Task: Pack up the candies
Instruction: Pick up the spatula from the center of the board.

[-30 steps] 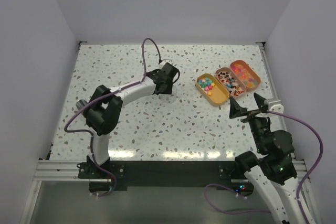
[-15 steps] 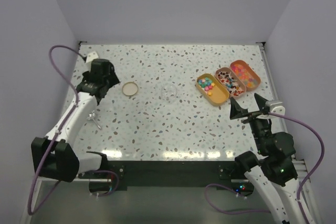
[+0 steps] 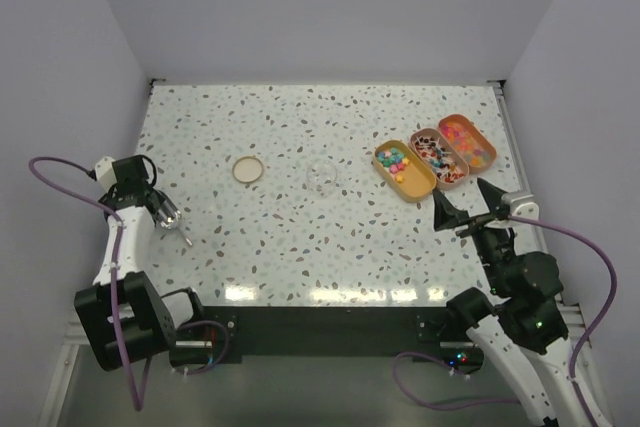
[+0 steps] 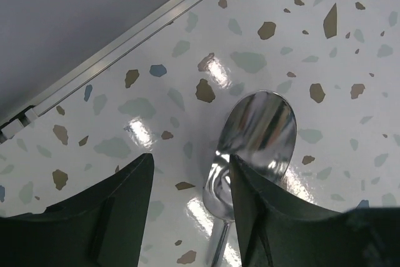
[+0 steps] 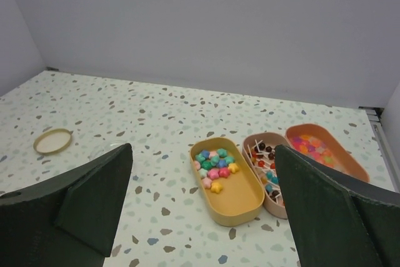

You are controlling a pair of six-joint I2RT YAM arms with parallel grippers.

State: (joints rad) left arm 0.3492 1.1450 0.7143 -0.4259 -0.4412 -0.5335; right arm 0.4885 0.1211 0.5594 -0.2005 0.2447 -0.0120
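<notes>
Shows a wide swing of the left arm over the last second: from mid-table at the clear container, out to the far left, then back to the near left edge. Finds the right arm almost where it was. Puts the left gripper point(image 3: 163, 212) low over a metal spoon point(image 3: 183, 237) lying flat on the speckled table point(image 3: 300, 237), close to the left rail. From the left wrist, shows the jaws part-way apart and straddling the spoon's neck, with the bowl point(image 4: 259, 128) out ahead of the fingertips and the handle running back just beside the right-hand finger point(image 4: 269, 217); cannot tell whether that finger touches it. Holds the right gripper point(image 3: 463, 202) above the near right of the table, jaws spread fully wide, gripping nothing, facing the trays. Farther in, left of centre, places a tan round lid point(image 3: 248, 169) flat on the table and, to its right and apart from it, the clear round container point(image 3: 322, 175). Farthest, at the right, keeps the candies point(image 3: 392, 160) in 3 oval trays set side by side: pink, green, blue and yellow pieces in the yellow tray point(image 3: 420, 190), dark brown, red and blue in the middle pink tray point(image 3: 452, 182), pink, yellow and orange in the orange tray point(image 3: 493, 155).
</notes>
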